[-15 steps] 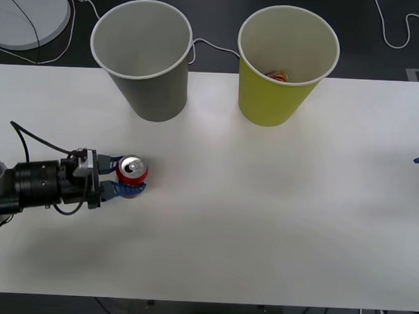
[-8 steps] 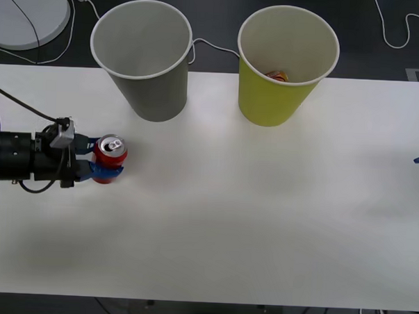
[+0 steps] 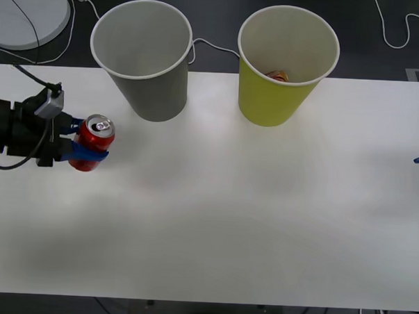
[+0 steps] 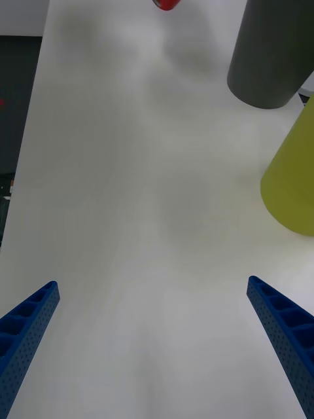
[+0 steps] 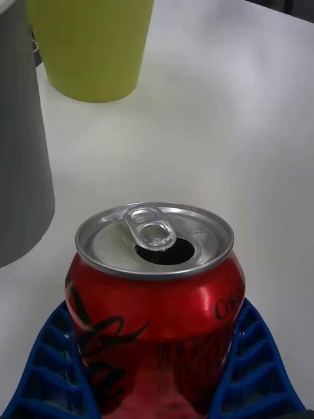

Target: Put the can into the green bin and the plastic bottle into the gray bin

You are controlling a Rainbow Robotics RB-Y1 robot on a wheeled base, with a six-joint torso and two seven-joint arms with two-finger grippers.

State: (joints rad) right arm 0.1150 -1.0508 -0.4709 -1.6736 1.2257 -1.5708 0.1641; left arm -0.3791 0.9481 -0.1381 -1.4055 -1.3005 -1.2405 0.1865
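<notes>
**Can lifted and carried toward the frame's left edge**

Over the last second the left gripper (image 3: 86,145) has drawn back from the lower-left middle of the front view to the far left edge, taking the can (image 3: 91,143) with it. The can now looks raised off the table (image 3: 262,215) and tipped slightly, its silver top facing up and to the right. That suggests the pick is done and the carry has begun, though the travel so far leads away from the green bin (image 3: 283,63), which stands at upper right of centre (something orange already lies inside it).

The can sits squarely between the left gripper's blue ribbed fingers (image 5: 55,366), which pinch it on both sides of its body; in the left wrist view its opened top and pull tab fill the middle. The gray bin (image 3: 144,57) stands just up and right of the can, nearer than the green one, so the can must pass it to reach its target.

The right gripper (image 4: 157,340) waits at the right edge, fingers spread wide over bare table.
</notes>
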